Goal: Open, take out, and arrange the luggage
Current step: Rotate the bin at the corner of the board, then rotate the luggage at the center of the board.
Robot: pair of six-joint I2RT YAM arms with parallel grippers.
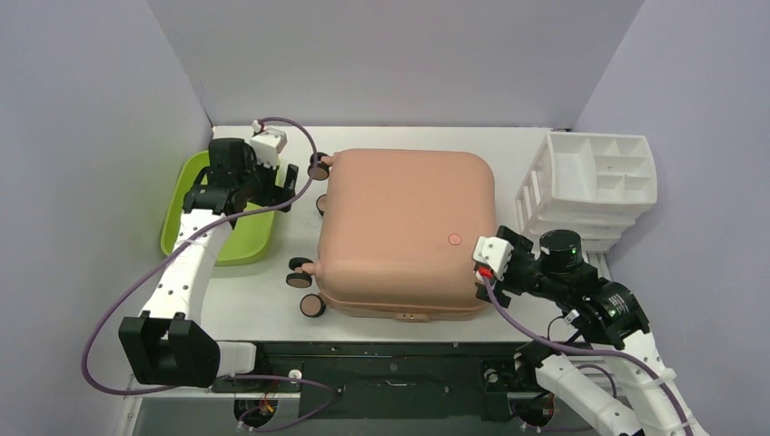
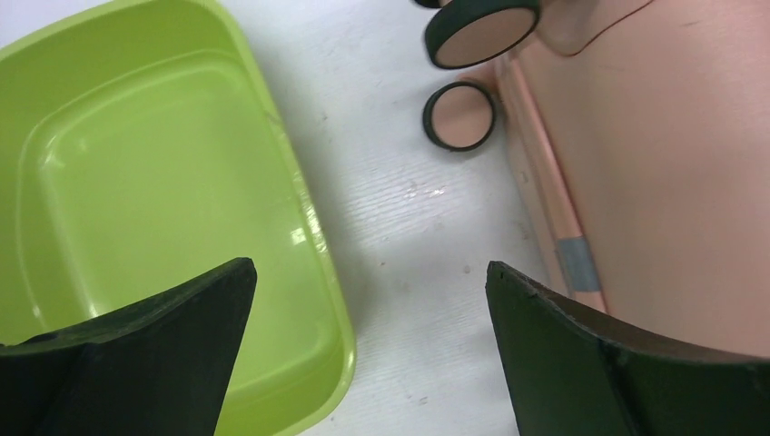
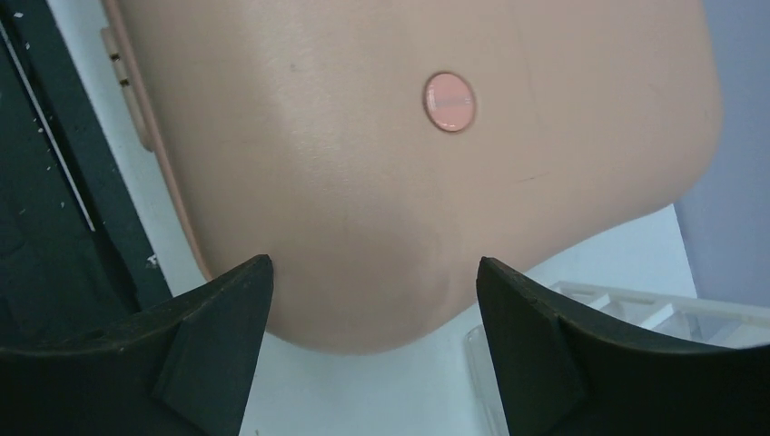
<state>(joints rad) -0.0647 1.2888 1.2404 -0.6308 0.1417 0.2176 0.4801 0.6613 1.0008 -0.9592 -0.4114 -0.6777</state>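
Note:
The luggage [image 1: 404, 227] is a salmon-pink hard-shell suitcase lying flat and closed in the middle of the table, with its caster wheels [image 1: 311, 305] on the left side and a small round logo [image 3: 449, 101] on top. My left gripper [image 1: 289, 187] hangs open by the case's far left corner, over the bare strip of table between the case and a green tub; in the left wrist view the left gripper [image 2: 368, 265] holds nothing, and two wheels [image 2: 459, 116] show ahead. My right gripper [image 1: 487, 272] stands open at the near right corner of the luggage [image 3: 409, 182], nothing between its fingers.
A lime-green tub [image 1: 238, 243] sits at the far left, and it looks empty in the left wrist view [image 2: 136, 163]. A white drawer organizer [image 1: 595, 177] stands at the back right, close to the right arm. Walls close in on three sides.

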